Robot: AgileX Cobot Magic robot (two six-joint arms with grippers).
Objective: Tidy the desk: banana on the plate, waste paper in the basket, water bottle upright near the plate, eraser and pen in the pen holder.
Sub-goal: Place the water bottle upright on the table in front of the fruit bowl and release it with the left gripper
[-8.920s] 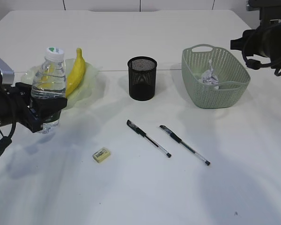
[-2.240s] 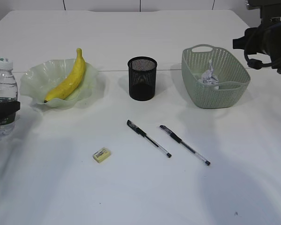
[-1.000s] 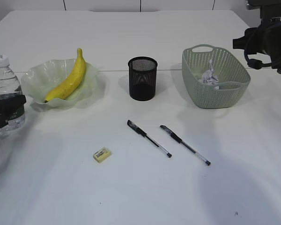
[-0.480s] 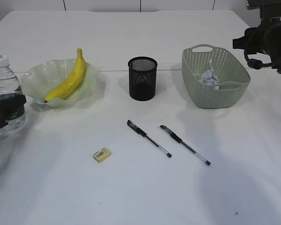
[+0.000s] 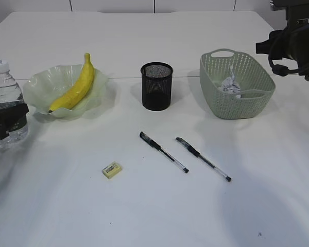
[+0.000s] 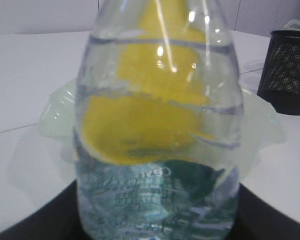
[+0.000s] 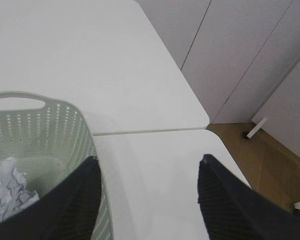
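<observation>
1. The water bottle [image 5: 7, 103] stands upright at the far left of the table, at about 9 o'clock from the plate [image 5: 51, 82]. The left gripper [image 5: 5, 126] is closed around its lower half, likely to keep it from tipping as it is set down.
2. In the left wrist view the bottle [image 6: 157, 125] fills the picture. The yellow of the banana shows through the water, so the plate is just behind it.
3. The banana [image 5: 74, 85] already lies in the plate, its stem pointing to 12 o'clock.
4. The waste paper [image 5: 230, 85] already sits in the basket [image 5: 257, 98], far off at 3 o'clock from the plate.
5. The pen holder [image 5: 156, 86] stands between plate and basket. It looks empty from here.
6. Two pens [image 5: 163, 152] [image 5: 202, 159] lie side by side at 6 o'clock from the holder. The eraser [image 5: 112, 169] lies at 7 o'clock from it. These jobs look not yet done.
7. The right gripper [image 7: 150, 200] hangs to the right of the basket, open and holding nothing. It seems to be waiting.
8. The table [image 5: 154, 216] is plain white. The right wrist view shows white cabinet doors [image 7: 240, 55] and a wooden floor [image 7: 270, 150] beyond it.
</observation>
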